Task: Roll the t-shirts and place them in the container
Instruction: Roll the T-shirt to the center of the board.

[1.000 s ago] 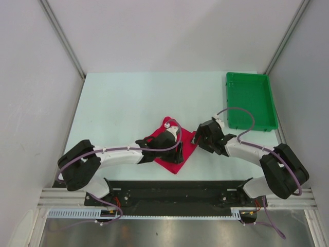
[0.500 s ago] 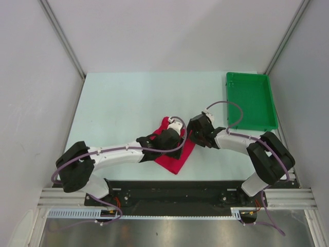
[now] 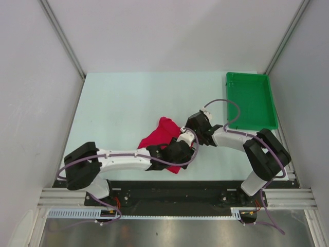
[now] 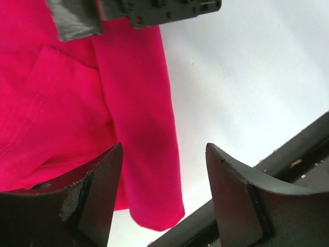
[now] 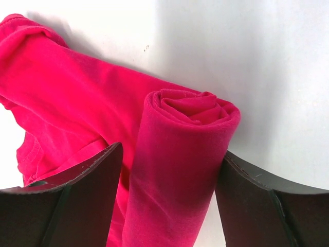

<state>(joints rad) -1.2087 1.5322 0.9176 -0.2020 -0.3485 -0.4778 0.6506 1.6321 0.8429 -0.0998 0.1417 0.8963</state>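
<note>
Part-done — t-shirt [image 3: 157, 138] at the middle of the near edge, one end wound into a roll [image 5: 185, 134], rest flat; right gripper [image 5: 170, 154] spread astride the roll, left gripper [image 4: 163, 170] spread over its near end.

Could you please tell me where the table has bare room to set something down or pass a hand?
The table's far half, beyond the t-shirt and left of the tray, is bare, and so is its left side. The tray holds nothing. It is crowded near centre, where the left end effector and right end effector meet at the t-shirt.
</note>
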